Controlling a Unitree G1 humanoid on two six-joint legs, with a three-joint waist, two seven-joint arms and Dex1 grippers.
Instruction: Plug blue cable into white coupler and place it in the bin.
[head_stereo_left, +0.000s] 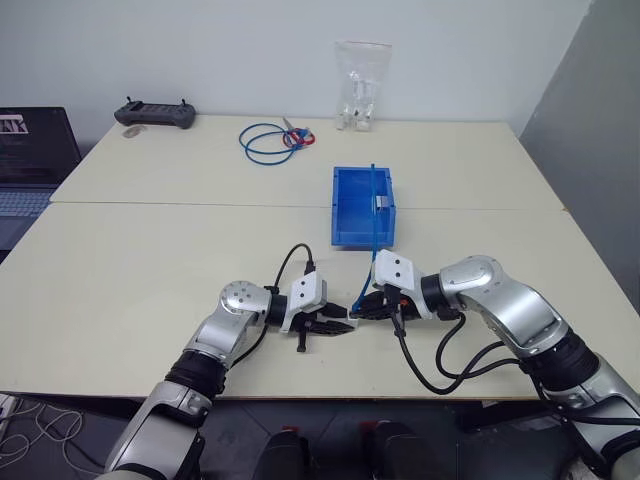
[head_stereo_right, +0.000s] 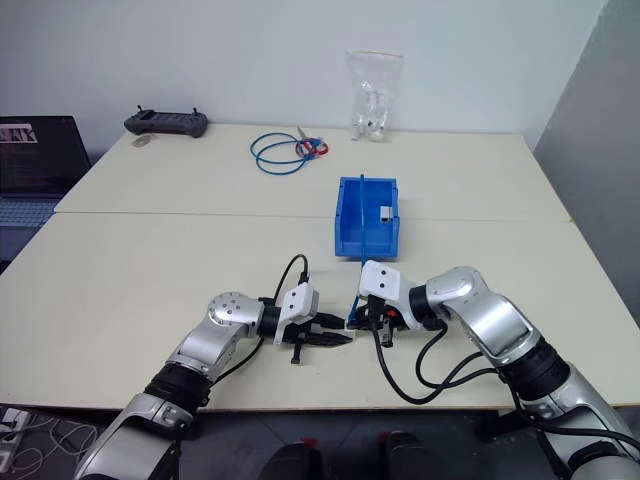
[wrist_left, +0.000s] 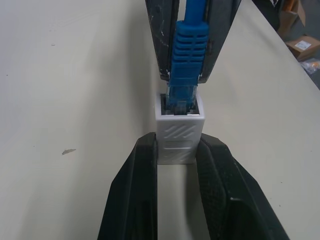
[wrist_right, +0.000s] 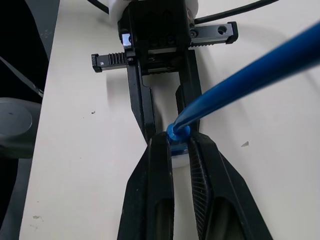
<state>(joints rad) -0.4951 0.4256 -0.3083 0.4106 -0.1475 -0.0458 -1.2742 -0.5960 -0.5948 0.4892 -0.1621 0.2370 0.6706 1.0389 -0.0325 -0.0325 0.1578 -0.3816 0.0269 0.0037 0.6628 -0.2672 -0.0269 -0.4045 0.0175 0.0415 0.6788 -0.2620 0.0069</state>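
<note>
Left pincer (wrist_left: 177, 165) grips the coupler (wrist_left: 178, 135), right pincer (wrist_right: 177, 142) clamps the cable (wrist_left: 189, 45) plug seated in it, just short of the bin (head_stereo_left: 345, 215) on the bench (head_stereo_left: 150, 260).

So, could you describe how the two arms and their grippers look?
Both arms have silver-grey metallic shells with black joints near the body. Each wrist carries a white boxy housing with small dark dots, and a black cable loops beside it. The left gripper and the right gripper each have two slim black fingers with textured inner pads. A black toothed rail crosses the left gripper's base.
</note>
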